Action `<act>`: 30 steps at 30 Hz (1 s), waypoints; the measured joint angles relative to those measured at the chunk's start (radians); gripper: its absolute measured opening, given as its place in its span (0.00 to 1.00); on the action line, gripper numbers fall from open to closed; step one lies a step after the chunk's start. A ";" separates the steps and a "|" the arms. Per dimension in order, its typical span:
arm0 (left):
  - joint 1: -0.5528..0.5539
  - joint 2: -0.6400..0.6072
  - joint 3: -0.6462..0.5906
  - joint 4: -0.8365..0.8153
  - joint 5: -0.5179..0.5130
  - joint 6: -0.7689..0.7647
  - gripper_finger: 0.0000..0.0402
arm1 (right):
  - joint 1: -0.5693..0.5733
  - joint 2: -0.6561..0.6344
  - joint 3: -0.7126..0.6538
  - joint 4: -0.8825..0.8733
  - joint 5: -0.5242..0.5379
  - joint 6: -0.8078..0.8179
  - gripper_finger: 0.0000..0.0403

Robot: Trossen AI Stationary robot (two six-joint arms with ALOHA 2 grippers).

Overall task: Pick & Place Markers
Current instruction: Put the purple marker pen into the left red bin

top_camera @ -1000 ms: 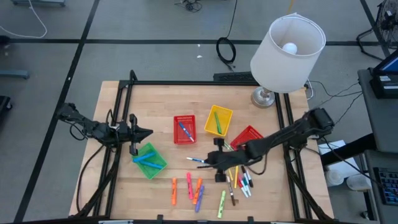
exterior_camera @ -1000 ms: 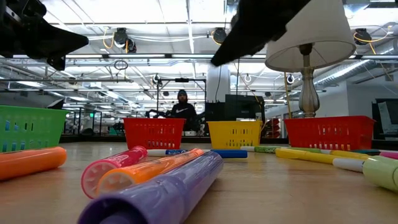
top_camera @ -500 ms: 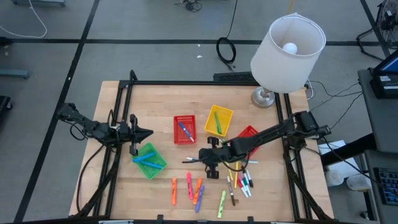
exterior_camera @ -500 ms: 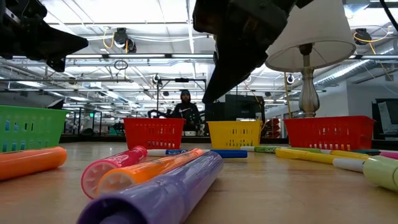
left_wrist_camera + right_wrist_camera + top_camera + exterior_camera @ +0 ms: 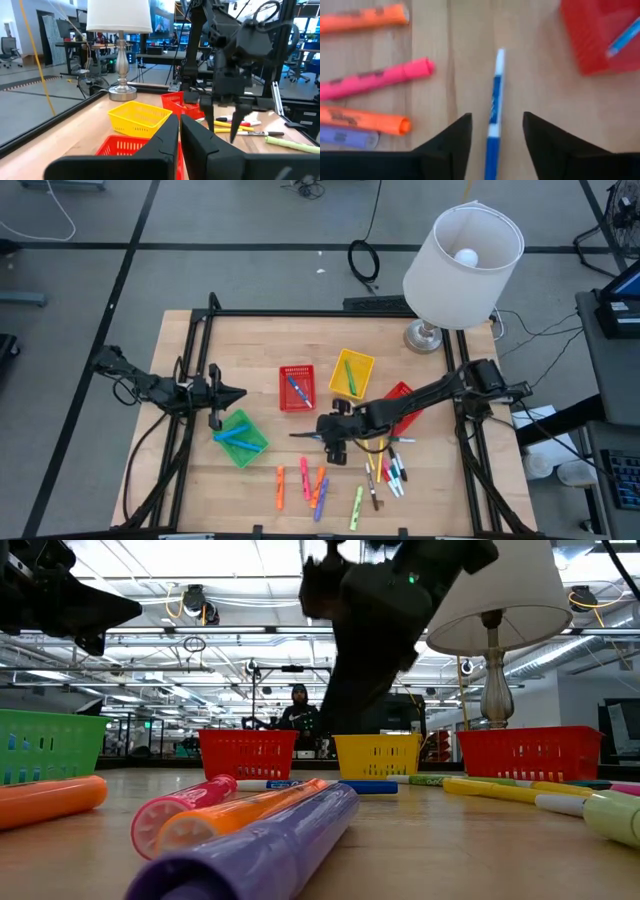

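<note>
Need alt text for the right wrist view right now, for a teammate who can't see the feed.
The right end effector hangs open directly above a blue and white marker lying on the wooden table, one finger on either side of it. Orange, pink and purple highlighters lie to one side, and a red basket holding a blue marker sits on the other.

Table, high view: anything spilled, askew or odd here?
Nothing damaged. Loose markers lie scattered at the table's near edge, unsorted. A blue pen lies on the wood beside the red basket, not in it, between the open fingers of the right gripper.

Right tool [image 5: 318, 435] moved left, opened over blue marker [image 5: 493, 117].
</note>
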 joint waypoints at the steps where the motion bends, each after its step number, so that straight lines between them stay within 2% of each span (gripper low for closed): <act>1: 0.000 0.000 0.000 -0.002 0.000 0.000 0.06 | 0.000 0.011 0.000 0.010 -0.008 -0.001 0.46; 6: 0.000 0.000 0.000 -0.017 0.000 0.001 0.06 | 0.000 0.061 0.000 0.025 -0.022 -0.010 0.58; 12: 0.000 0.000 0.000 -0.019 0.000 0.001 0.06 | 0.011 0.080 -0.001 0.020 -0.010 -0.006 0.61; 16: 0.000 0.000 0.000 -0.021 0.000 0.001 0.06 | 0.029 0.078 -0.022 0.016 0.060 -0.018 0.58; 30: 0.000 0.000 0.000 -0.021 -0.004 0.001 0.06 | 0.040 0.073 -0.146 0.160 0.065 0.014 0.40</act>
